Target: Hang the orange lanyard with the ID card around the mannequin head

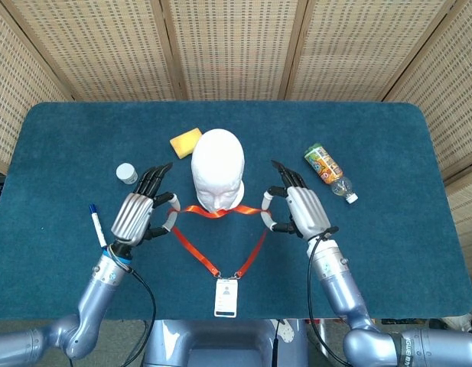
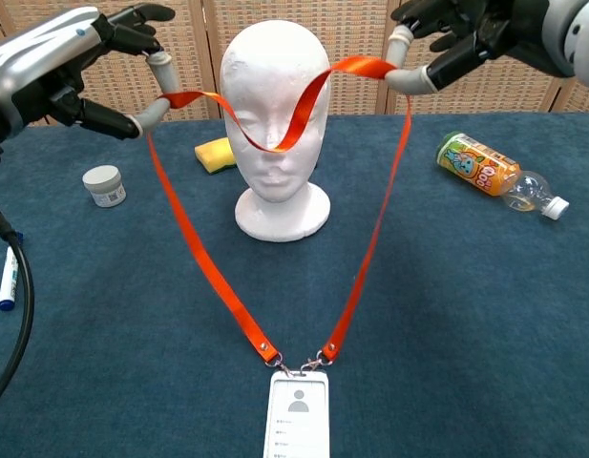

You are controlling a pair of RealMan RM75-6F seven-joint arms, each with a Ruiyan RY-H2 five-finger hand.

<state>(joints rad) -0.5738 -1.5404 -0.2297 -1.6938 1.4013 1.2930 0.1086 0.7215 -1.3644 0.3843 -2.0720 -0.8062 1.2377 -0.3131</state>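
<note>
Task part done. The left robot hand (image 2: 79, 72) and right robot hand (image 2: 466, 38) each pinch the lanyard (image 2: 194, 258) and hold its loop spread at face height; the top strap sags across the head's (image 2: 275, 105) face, not touching it. The card (image 2: 296, 415) lies on the surface (image 2: 485, 324). Left: clear the crown, lower to the neck. Surface: blue cloth, carrying bottle (image 2: 490, 174), sponge (image 2: 216, 153), jar (image 2: 104, 185), marker (image 2: 8, 279). Wicker screens (image 1: 236, 46) behind.
</note>
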